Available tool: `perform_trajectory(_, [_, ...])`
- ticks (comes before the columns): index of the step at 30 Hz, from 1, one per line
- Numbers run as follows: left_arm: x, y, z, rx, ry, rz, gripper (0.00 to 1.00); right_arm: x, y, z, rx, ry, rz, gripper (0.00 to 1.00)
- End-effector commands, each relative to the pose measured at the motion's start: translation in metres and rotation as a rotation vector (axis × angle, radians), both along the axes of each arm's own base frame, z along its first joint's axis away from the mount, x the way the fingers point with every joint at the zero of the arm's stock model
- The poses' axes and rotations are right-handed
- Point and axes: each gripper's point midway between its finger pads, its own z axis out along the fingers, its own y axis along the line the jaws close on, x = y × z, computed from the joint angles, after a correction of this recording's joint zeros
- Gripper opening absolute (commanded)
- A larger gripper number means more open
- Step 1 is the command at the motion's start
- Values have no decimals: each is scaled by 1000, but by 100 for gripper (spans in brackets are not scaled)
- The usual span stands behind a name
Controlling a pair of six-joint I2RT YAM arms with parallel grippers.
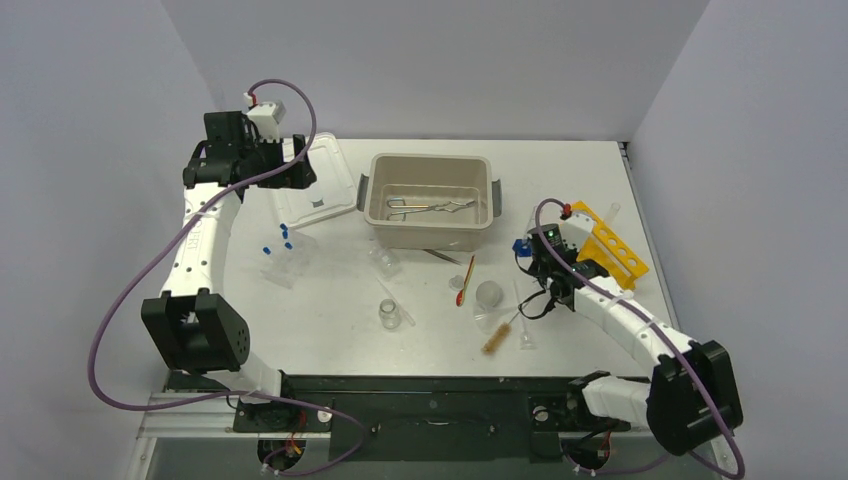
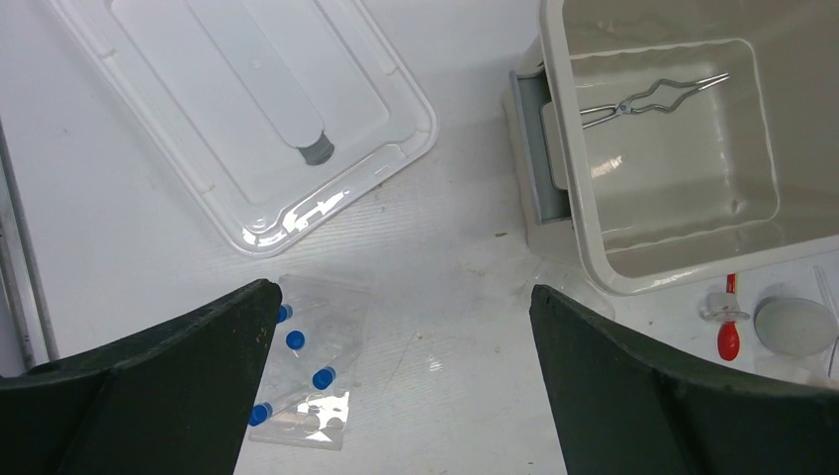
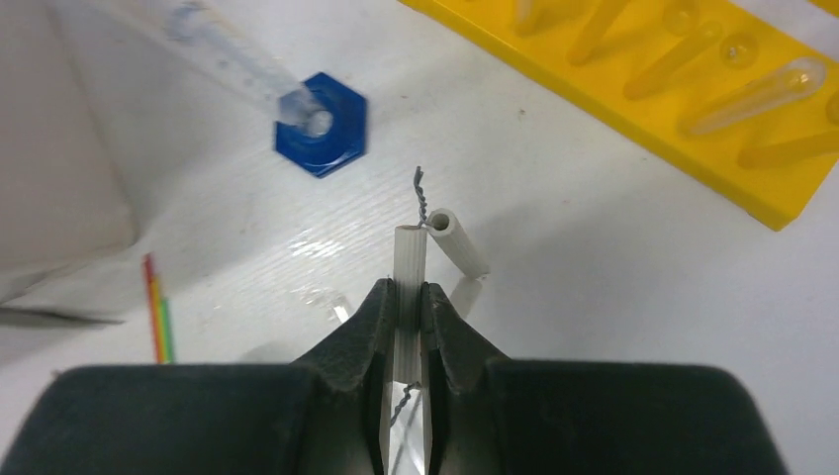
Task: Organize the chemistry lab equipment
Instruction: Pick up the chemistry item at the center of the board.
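Raising the wire brush (image 1: 495, 340), its white handle clenched in the right pincer (image 3: 408, 289) and bristles near the table (image 1: 320, 320), should avoid snagging, while the left pincer (image 2: 403, 290) hangs released above the blue-capped tubes (image 2: 297, 341).

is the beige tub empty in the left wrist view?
No, a pair of metal forceps lies on the floor of the tub.
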Motion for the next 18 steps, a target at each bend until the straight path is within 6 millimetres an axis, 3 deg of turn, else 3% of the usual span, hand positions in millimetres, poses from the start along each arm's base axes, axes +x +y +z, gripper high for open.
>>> perform_trajectory(1, [6,-7,10,-32,-38,-16,98,4,28,59,51,-131,79,0])
perform_trajectory(5, [8,-6,5,-30,-23,-16,98,-6,80,96,104,-163,251,0])
perform_trajectory(9, [8,-5,2,-27,-14,-15,98,0,126,143,165,-227,362,0])
perform_trajectory(10, [8,-5,2,-27,-14,-16,98,3,135,145,171,-221,385,0])
perform_trajectory(11, [8,-5,2,-24,-13,-19,98,8,146,166,188,-256,411,0])
perform_trajectory(12, [7,-5,3,-22,-14,-20,98,13,154,165,187,-242,430,0])
perform_trajectory(13, [7,-5,3,-19,-14,-24,98,20,162,187,199,-282,450,0])
perform_trajectory(14, [6,-5,3,-18,-12,-27,98,29,170,186,187,-270,464,0])
perform_trajectory(15, [6,-6,3,-17,-12,-32,98,41,179,198,182,-289,476,0])
perform_trajectory(18, [4,-6,3,-12,-5,-38,98,70,198,210,160,-300,512,0])
